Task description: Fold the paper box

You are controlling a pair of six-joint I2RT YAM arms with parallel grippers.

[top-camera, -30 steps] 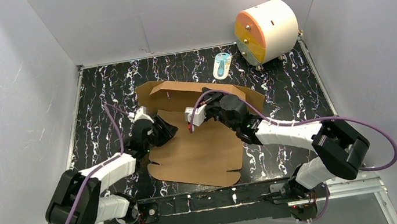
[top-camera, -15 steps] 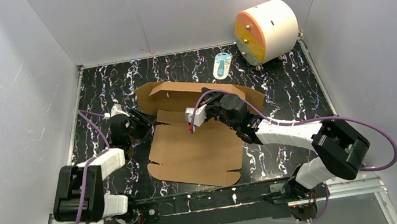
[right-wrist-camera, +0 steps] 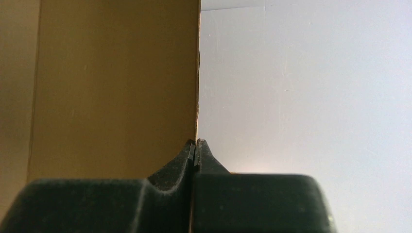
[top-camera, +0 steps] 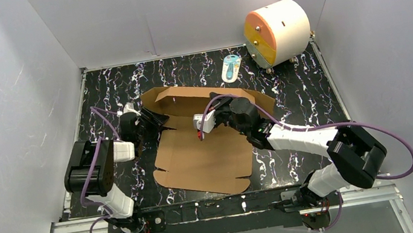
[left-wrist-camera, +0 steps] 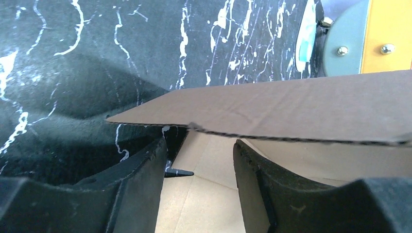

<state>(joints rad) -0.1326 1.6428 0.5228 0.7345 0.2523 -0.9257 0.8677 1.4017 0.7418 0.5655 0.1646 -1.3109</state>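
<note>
The box (top-camera: 203,153), a flat brown corrugated die-cut sheet with notched flaps, lies mid-frame on the black, white-veined table (top-camera: 311,95), with its upper panel folded up. The right gripper (right-wrist-camera: 195,143) is clenched on the thin edge of a raised panel near the sheet's centre. The left gripper (left-wrist-camera: 200,145), at the sheet's upper-left corner, is released, its black jaws apart just below a flap's raw, fluted edge in the wrist view.

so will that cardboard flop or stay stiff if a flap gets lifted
Probably stiff: the rear panel of the box stands along its crease without sagging. Likely light: the right hand holds a panel by a thin edge pinch. May slide on the smooth table.
</note>
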